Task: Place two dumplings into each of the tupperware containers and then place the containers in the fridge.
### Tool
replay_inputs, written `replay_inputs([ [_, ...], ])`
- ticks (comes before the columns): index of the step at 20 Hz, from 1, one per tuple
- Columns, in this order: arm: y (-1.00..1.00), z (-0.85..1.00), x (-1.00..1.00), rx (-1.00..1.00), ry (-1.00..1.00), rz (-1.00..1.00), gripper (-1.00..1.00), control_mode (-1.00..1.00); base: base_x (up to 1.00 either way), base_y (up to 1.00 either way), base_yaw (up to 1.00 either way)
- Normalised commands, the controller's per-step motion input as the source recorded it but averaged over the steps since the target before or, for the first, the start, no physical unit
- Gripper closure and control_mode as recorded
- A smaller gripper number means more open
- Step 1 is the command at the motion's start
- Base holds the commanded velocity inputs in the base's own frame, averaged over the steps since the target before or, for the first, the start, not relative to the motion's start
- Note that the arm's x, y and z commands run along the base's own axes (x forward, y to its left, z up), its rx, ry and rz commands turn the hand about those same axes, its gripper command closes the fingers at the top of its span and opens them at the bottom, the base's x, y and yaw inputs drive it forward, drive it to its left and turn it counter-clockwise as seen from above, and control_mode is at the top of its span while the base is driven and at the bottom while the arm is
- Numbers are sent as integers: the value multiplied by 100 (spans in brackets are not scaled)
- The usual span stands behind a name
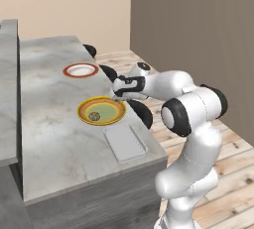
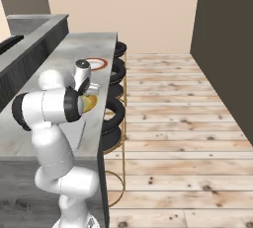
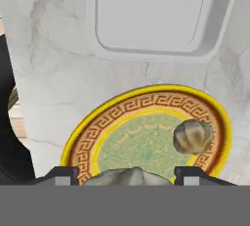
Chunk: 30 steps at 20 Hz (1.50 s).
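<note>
Closest to the hand camera, the gripper point(image 3: 127, 177) has its two dark fingertips point(image 3: 61, 176) standing fairly wide apart with a mottled grey-tan dumpling point(image 3: 128, 176) held between them. That lump is held up above the yellow-rimmed plate point(image 3: 97, 115), a round dish with an orange band of Greek-key pattern and a pale green centre. A second dumpling point(image 3: 193, 137), roundish and flecked brownish-green, sits on the green centre toward the patterned band. No writing can be read anywhere.

Just beyond the plate lies a tupperware container point(image 3: 156, 14), a shallow pale grey rectangular tray with rounded corners and a raised rim, apart from the plate.

Seen from the left base camera, both rest on a grey marbled counter point(image 1: 49, 139): the tray point(image 1: 124, 143) near the front right corner, the yellow-rimmed plate point(image 1: 101, 110) behind it along the right edge, and a red-rimmed white plate point(image 1: 81, 70) farther back, near the same edge. Black round stools point(image 2: 114, 111) line the counter's side above a plank floor point(image 2: 173, 123).
</note>
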Motion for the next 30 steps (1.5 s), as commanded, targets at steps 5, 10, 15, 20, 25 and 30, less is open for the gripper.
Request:
replay_inputs([
  [5, 0, 100, -100, -11, 3, 16, 100, -100, 0, 0, 0],
  [10, 0, 98, -100, -22, 4, 22, 100, -100, 0, 0, 0],
  [15, 0, 7, -100, -8, -3, 8, 100, -100, 0, 0, 0],
  [20, -4, -38, -97, 0, -2, 0, 100, -100, 0, 0, 0],
  [25, 0, -7, -15, -6, 20, -3, 100, -100, 0, 0, 0],
  [30, 3, -34, 19, -16, 38, -2, 100, -100, 0, 0, 0],
])
